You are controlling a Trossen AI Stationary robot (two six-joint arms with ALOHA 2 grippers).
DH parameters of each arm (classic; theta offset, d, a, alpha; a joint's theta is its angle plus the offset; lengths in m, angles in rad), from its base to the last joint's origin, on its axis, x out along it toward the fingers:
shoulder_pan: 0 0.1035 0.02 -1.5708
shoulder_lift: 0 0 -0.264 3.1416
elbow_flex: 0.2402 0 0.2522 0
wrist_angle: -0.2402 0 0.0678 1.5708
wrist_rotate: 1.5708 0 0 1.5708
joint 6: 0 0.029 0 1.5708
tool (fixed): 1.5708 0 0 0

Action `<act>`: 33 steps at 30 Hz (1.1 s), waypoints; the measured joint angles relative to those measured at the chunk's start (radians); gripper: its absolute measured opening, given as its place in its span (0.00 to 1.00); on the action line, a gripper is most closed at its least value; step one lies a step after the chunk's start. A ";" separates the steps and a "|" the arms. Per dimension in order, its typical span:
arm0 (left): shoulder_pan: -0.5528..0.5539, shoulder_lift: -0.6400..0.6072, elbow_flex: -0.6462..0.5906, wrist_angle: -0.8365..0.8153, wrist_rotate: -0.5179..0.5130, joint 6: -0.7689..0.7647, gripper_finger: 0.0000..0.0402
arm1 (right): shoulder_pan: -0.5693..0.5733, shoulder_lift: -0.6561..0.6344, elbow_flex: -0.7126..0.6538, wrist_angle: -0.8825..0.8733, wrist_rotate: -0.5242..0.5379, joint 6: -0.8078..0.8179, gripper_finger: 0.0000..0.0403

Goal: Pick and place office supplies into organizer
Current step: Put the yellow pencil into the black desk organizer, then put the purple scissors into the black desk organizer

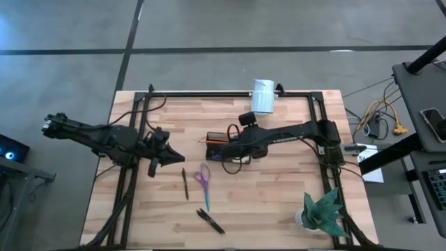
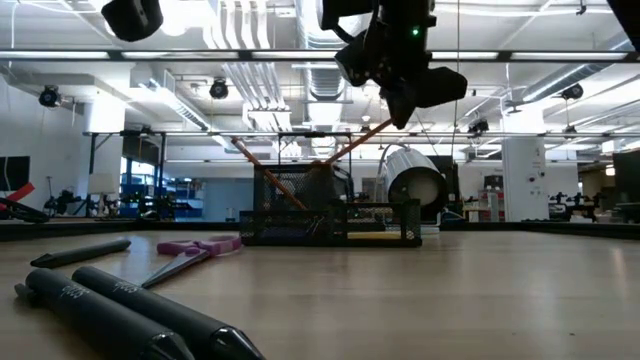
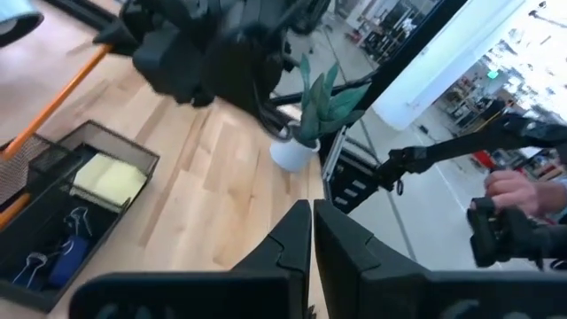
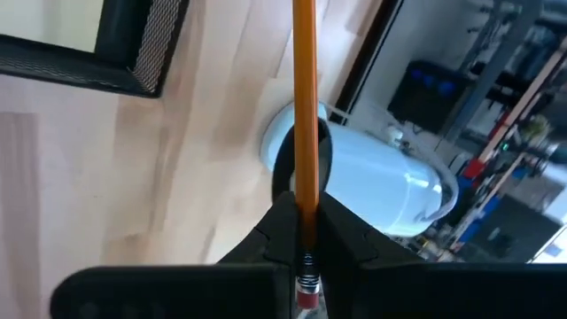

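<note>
My right gripper (image 4: pixel 301 232): I am pinching an orange pencil (image 4: pixel 305 106) between my closed fingers, eraser end at the fingertips, the shaft running straight out ahead of me.
Pencil's long axis: in the right wrist view it is pointing past the mesh corner of the organizer (image 4: pixel 133 53) toward the white cylinder (image 4: pixel 381 182); but the tip is lying over the organizer, at its mesh compartment.
Where the organizer lies from me: in the high view my right gripper (image 1: pixel 224 148) is hanging directly over the black organizer (image 1: pixel 217 140), with the pencil (image 1: pixel 210 140) sticking out across it toward the left arm's side.
What I judge the move turns on: I am reckoning the pencil must tip down into a compartment, so its length has to line up with the tray, not across it.
Tray contents: a yellow sticky-note pad (image 3: pixel 109 176) and binder clips (image 3: pixel 62 244) are already sitting in compartments.
My left gripper (image 1: pixel 164 157): closed on nothing, waiting near the table's left rail.
Farther off: a black pen (image 1: pixel 185 184), purple-handled scissors (image 1: pixel 203 183) and two dark markers (image 1: pixel 210 220) are lying on the table (image 1: pixel 279 202), nearer to my left arm.
</note>
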 joint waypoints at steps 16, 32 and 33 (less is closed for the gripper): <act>0.000 0.011 -0.015 0.015 -0.018 0.000 0.00 | -0.012 0.115 0.092 0.141 0.057 -0.275 0.16; 0.000 0.000 -0.015 0.014 -0.018 0.007 0.00 | 0.040 0.133 0.367 0.082 0.139 0.054 0.37; 0.000 -0.001 -0.015 0.014 -0.018 0.007 0.00 | 0.055 0.132 0.394 0.054 0.139 0.152 0.37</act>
